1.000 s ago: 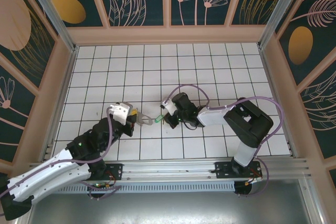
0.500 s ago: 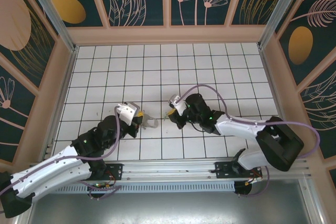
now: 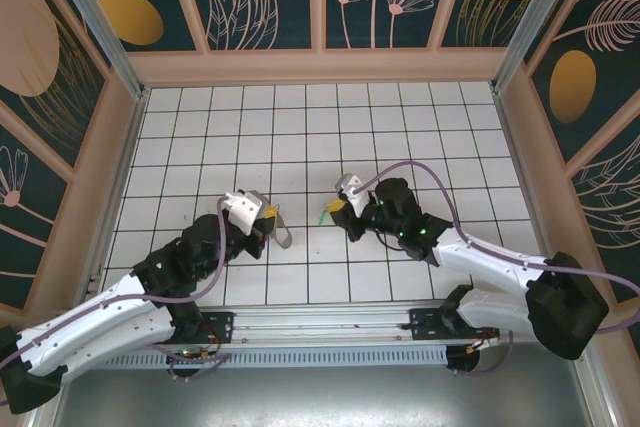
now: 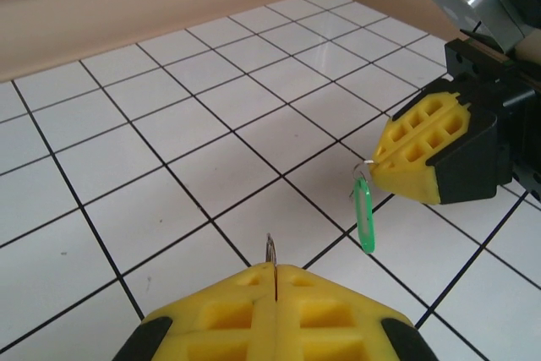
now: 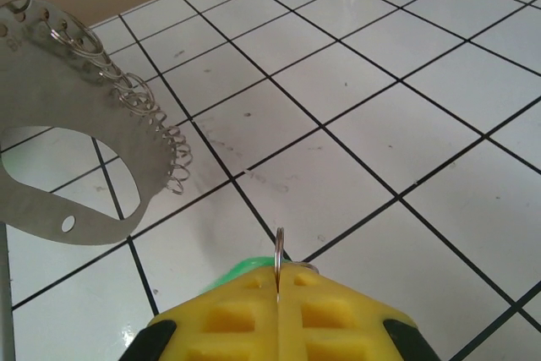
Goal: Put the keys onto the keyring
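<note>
From above, the left gripper [image 3: 268,221] was pinched shut on one flat tan-grey teardrop-shaped metal keyring [image 3: 284,234], held over the white, black-lined tiled floor [image 3: 400,127] near the middle. The right gripper [image 3: 334,209], just to its right and apart from it, was clamped on the small metal ring of one tiny bright-green tag [image 3: 321,215]. The left wrist view gave only the keyring's thin edge between its own closed yellow fingers [image 4: 220,314], yet showed the tag whole, hanging tilted from the right gripper's tip. The right wrist view showed the keyring's broad face: one large opening, small punched holes, and a row of silvery wire rings [image 5: 161,137] along its right edge, too crowded to count
</note>
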